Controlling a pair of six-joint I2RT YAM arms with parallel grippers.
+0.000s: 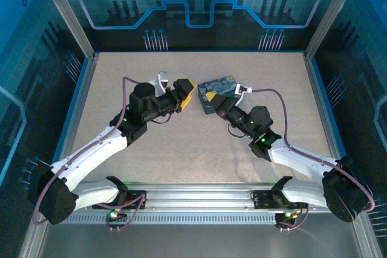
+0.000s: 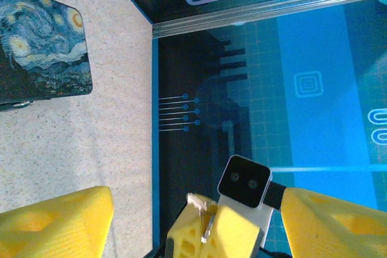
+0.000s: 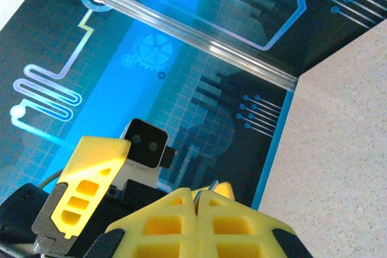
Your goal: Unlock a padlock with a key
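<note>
Two tools, the left tool spread, the right tool pressed together, near one tin.

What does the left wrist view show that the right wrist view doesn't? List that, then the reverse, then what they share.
Left wrist view: the painted tin on the table and the right arm's camera. Right wrist view: a gear drawing on the wall and the left arm's camera. Both: the open left gripper with yellow fingers, a metal sliver, probably the key, poking from the shut right gripper, speckled table, blue wall.
</note>
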